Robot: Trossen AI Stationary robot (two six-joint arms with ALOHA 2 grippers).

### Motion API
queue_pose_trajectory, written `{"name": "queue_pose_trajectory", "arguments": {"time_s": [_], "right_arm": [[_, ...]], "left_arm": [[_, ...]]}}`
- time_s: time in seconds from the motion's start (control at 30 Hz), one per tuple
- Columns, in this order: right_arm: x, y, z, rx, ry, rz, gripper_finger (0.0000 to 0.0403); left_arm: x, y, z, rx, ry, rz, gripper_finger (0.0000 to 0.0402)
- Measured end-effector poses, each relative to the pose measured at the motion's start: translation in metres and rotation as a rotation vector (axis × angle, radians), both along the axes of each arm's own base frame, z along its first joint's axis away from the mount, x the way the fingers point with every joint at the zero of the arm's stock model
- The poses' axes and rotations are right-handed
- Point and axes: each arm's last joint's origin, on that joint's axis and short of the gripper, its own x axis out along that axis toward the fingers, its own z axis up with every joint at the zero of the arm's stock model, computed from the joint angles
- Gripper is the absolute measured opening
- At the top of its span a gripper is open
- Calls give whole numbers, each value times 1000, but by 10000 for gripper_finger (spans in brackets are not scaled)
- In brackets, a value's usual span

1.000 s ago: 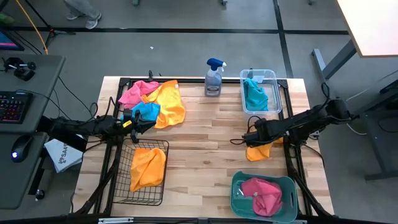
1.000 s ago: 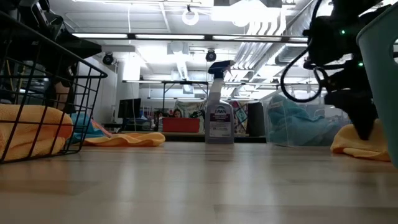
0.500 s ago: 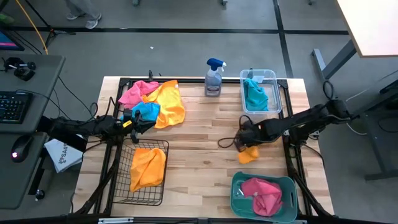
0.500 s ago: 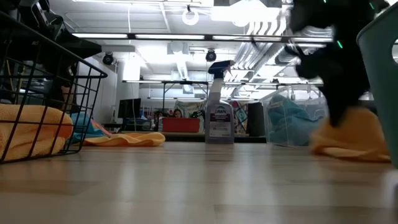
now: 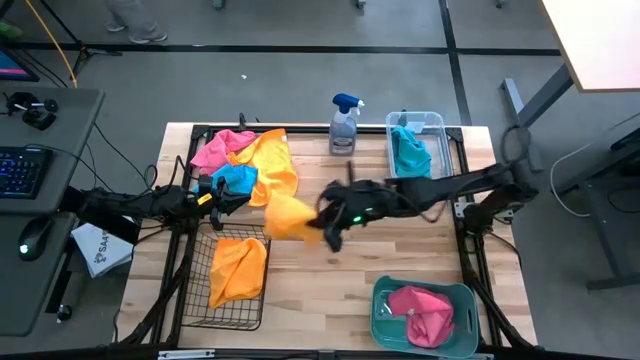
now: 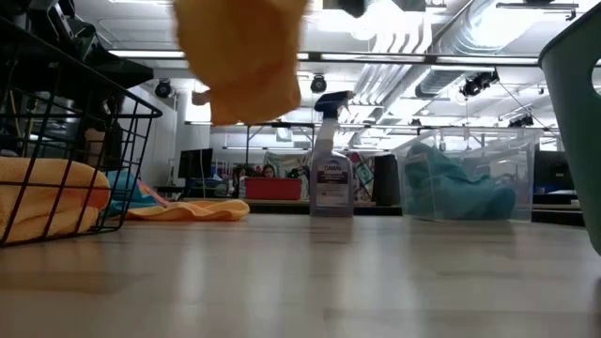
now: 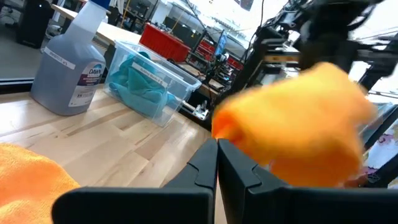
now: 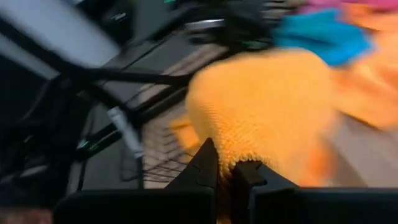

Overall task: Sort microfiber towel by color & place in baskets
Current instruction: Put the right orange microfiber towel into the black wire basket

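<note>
Right gripper (image 5: 322,226) clamped the orange towel (image 5: 290,216); I judged it should clear the rim of the wire basket (image 5: 256,300) just ahead before letting go.

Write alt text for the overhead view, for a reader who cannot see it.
The right gripper carries an orange-yellow towel above the middle of the wooden table, heading toward the black wire basket that already holds one. The left gripper rests by a pile of pink, orange and blue towels; a teal basket holds a pink towel.
</note>
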Motion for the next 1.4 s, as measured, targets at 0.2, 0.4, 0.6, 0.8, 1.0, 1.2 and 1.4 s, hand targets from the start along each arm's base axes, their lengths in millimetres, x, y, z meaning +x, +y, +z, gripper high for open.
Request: {"name": "queue_pose_trajectory", "arguments": {"time_s": [0.2, 0.4, 0.6, 0.8, 1.0, 1.2, 1.4], "right_arm": [[71, 18, 1, -71, -89, 270, 1], [130, 31, -4, -94, -193, 402, 0], [170, 38, -29, -66, -277, 470, 0], [180, 33, -61, 25, -365, 403, 0], [182, 26, -83, 85, -277, 240, 3], [181, 18, -99, 179, -185, 200, 77], [179, 9, -98, 130, -129, 296, 205]], "left_arm": [[0, 0, 0, 0, 0, 0, 0], [0, 0, 0, 0, 0, 0, 0], [0, 0, 0, 0, 0, 0, 0], [0, 0, 0, 0, 3, 0, 0], [0, 0, 0, 0, 2, 0, 0], [0, 0, 0, 0, 2, 0, 0], [0, 0, 0, 0, 2, 0, 0]]}}
